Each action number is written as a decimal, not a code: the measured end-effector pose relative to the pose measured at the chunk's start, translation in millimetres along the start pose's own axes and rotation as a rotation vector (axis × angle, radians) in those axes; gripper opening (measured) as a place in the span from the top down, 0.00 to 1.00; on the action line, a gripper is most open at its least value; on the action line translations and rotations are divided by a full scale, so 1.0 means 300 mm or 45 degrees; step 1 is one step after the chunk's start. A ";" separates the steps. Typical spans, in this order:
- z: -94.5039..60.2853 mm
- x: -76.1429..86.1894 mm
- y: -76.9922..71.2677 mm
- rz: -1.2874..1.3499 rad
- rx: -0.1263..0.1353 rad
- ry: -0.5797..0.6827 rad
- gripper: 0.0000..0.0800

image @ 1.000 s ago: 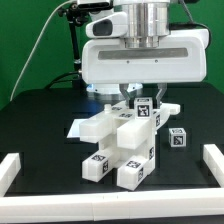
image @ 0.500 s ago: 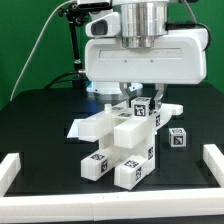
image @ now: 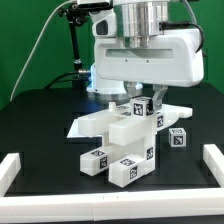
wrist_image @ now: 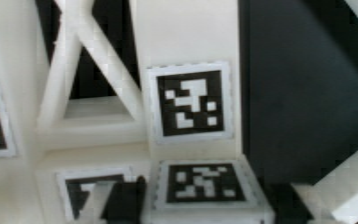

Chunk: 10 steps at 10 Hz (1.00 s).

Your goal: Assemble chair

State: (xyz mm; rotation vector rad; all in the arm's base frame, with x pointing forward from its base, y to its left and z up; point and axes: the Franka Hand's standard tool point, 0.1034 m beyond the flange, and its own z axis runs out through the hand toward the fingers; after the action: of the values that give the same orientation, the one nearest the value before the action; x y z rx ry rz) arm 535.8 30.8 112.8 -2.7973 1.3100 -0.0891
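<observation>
1. The exterior view is taken from slightly above the table [image: 40, 130], facing the arm [image: 145, 50]; the whole chair [image: 122, 140] is seen at middling range.
2. The wrist view is held very close to the chair (tags [wrist_image: 190, 100] fill it, blurred).
3. Only the chair's tagged upper blocks are shared.

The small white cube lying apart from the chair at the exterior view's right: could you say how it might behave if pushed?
The small white cube looks like rigid plastic, so it should probably keep its shape. Its flat faces suggest sliding on the black table rather than rolling. Being small, it is likely light.
</observation>
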 end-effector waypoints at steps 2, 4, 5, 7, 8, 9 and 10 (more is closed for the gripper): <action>-0.004 0.019 0.007 0.143 0.028 -0.017 0.64; -0.003 0.011 0.002 0.130 0.027 -0.019 0.63; -0.003 0.011 0.002 0.130 0.027 -0.019 0.41; -0.003 0.010 0.002 0.130 0.027 -0.019 0.21; -0.003 0.010 0.002 0.130 0.027 -0.019 0.21; -0.003 0.010 0.002 0.129 0.027 -0.019 0.19; -0.003 0.010 0.002 0.129 0.027 -0.019 0.19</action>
State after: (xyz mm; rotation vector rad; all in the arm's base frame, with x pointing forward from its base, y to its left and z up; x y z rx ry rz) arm 537.2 28.1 113.7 -2.7033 1.4361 -0.0774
